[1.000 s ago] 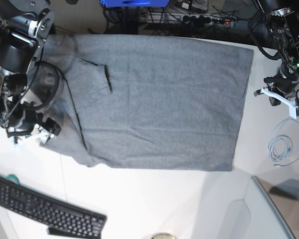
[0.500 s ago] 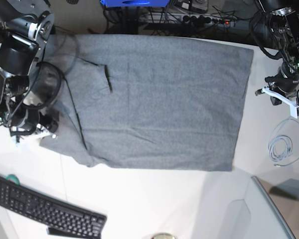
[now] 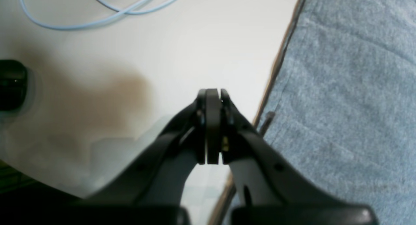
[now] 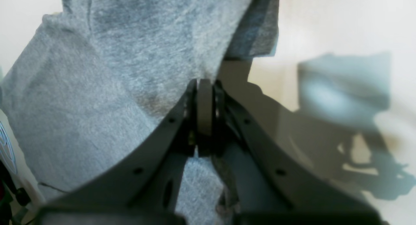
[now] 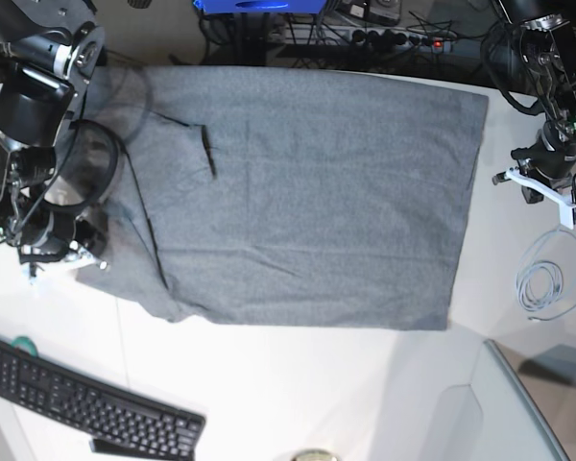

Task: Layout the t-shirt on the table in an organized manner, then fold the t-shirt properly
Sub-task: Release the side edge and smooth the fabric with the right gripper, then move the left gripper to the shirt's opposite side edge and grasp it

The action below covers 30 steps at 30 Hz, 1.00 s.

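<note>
The grey t-shirt (image 5: 307, 192) is spread flat along the far edge of the white table (image 5: 298, 394), its left sleeve edge pinched by the clenched right gripper (image 4: 204, 88), while the left gripper (image 3: 213, 98) is held clamped empty beside the shirt's right hem.

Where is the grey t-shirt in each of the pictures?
Base view: the t-shirt lies spread across the middle of the table.
Left wrist view: the t-shirt fills the right side, beside the shut left tool.
Right wrist view: the t-shirt fills the upper left, pinched by the right tool.
Shared landmark: the white table beside the shirt's edge.
</note>
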Each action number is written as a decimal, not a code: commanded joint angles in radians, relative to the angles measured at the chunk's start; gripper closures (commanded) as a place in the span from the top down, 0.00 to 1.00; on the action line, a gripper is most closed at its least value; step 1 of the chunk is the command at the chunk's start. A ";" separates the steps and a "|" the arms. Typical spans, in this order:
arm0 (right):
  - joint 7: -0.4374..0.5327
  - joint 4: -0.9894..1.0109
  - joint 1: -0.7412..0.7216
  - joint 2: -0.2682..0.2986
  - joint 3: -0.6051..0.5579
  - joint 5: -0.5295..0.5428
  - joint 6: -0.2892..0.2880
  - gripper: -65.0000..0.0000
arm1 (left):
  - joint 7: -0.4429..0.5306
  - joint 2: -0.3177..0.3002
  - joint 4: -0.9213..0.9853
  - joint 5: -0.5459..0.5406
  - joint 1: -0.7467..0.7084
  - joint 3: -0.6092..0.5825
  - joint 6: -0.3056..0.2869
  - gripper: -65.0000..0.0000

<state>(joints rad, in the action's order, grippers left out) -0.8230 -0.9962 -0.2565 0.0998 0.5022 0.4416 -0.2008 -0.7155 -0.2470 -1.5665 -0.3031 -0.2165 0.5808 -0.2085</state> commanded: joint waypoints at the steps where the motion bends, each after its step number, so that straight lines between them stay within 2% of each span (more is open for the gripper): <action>1: 0.012 -0.022 -0.027 0.013 0.000 0.015 -0.010 0.00 | 0.020 -0.018 -0.015 -0.006 0.015 0.000 0.004 0.00; 4: 0.006 -0.076 -0.022 0.011 -0.003 0.015 -0.010 0.00 | 0.018 -0.018 0.013 -0.005 0.053 -0.002 0.004 0.00; 8: -0.032 -0.220 0.007 0.007 -0.004 0.015 -0.012 0.00 | 0.018 -0.022 0.165 -0.005 0.167 -0.003 0.002 0.00; 12: -0.078 -0.301 0.013 0.004 -0.060 0.015 -0.012 0.00 | 0.020 -0.085 0.347 -0.005 0.300 -0.138 0.002 0.00; 14: -0.077 -0.327 0.026 0.002 -0.066 0.015 -0.012 0.00 | 0.021 -0.094 0.421 -0.006 0.368 -0.200 0.002 0.00; 17: -0.080 -0.364 0.032 -0.001 -0.067 0.015 -0.012 0.00 | 0.023 -0.094 0.510 -0.006 0.443 -0.207 0.002 0.00; 19: -0.080 -0.378 0.041 -0.012 -0.067 0.015 -0.012 0.00 | 0.026 -0.093 0.565 -0.006 0.478 -0.207 0.002 0.18; 22: -0.080 -0.378 0.046 -0.013 -0.067 0.015 -0.013 0.00 | 0.089 -0.088 0.622 -0.011 0.495 -0.224 0.002 0.52; 24: -0.080 -0.378 0.046 -0.012 -0.067 0.015 -0.013 0.00 | 0.132 -0.088 0.653 -0.014 0.495 -0.242 0.002 0.67; 26: -0.078 -0.378 0.050 -0.012 -0.067 0.015 -0.013 0.00 | 0.161 -0.088 0.685 -0.015 0.495 -0.269 0.002 0.70; 30: -0.075 -0.376 0.055 -0.012 -0.067 0.015 -0.013 0.00 | 0.204 -0.082 0.728 -0.017 0.497 -0.308 0.001 0.70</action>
<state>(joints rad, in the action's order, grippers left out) -0.9146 -1.3556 -0.1814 0.0788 0.4328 0.4419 -0.2054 -0.5236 -0.3149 -0.8246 -0.3153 0.2573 0.2695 -0.2085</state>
